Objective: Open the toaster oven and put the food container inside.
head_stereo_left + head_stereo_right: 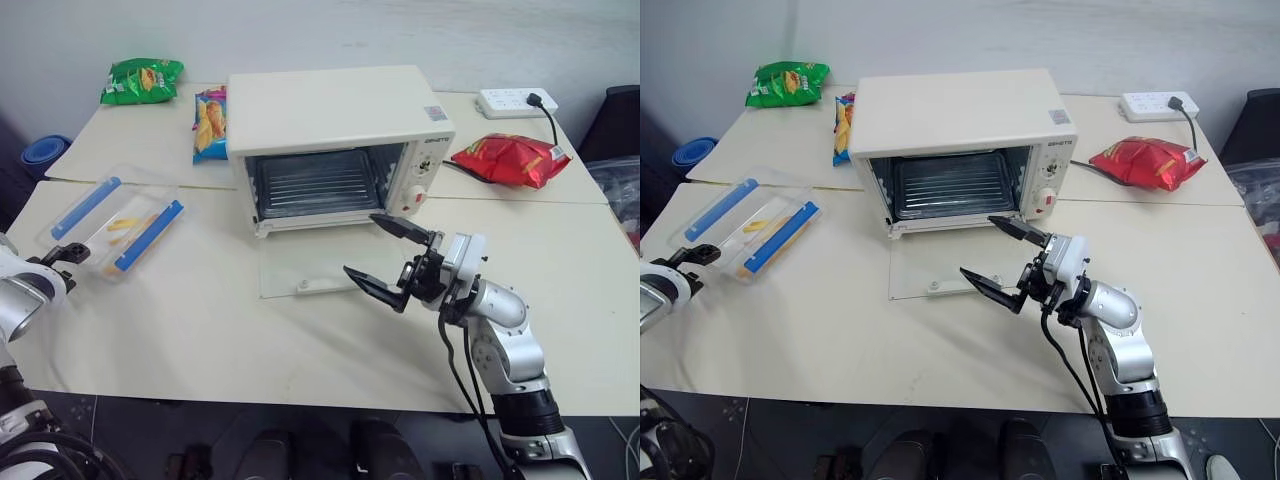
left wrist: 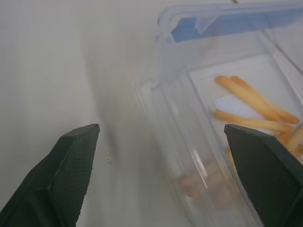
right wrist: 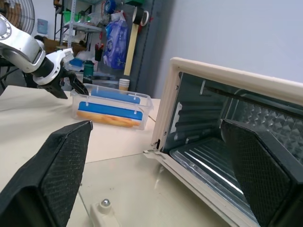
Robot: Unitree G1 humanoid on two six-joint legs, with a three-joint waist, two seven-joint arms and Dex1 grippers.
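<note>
Pale tabletops (image 1: 200,330), pushed together, are carrying everything. At the middle the toaster oven (image 1: 335,120) is sitting with its glass door (image 1: 310,272) lying flat open on the table, white bar handle (image 1: 325,287) at the front edge and wire rack (image 1: 315,185) showing inside. To the robot's left of it, well apart, the food container (image 1: 115,222) is resting on the table with its two blue clip bars up and yellow-orange sticks inside.

At that container's near end the left gripper (image 1: 62,257) is hovering with its black fingers spread wide; the left wrist view shows the container's clear corner between them, with neither finger (image 2: 66,179) touching it. The right gripper (image 1: 392,256) is hanging over the open door's right corner, jaws gaping fully and holding nothing.

Behind the oven a green snack bag (image 1: 142,80) and a colourful one (image 1: 209,122) are lying on the left, a red bag (image 1: 510,158) and a white power strip (image 1: 517,102) on the right.
</note>
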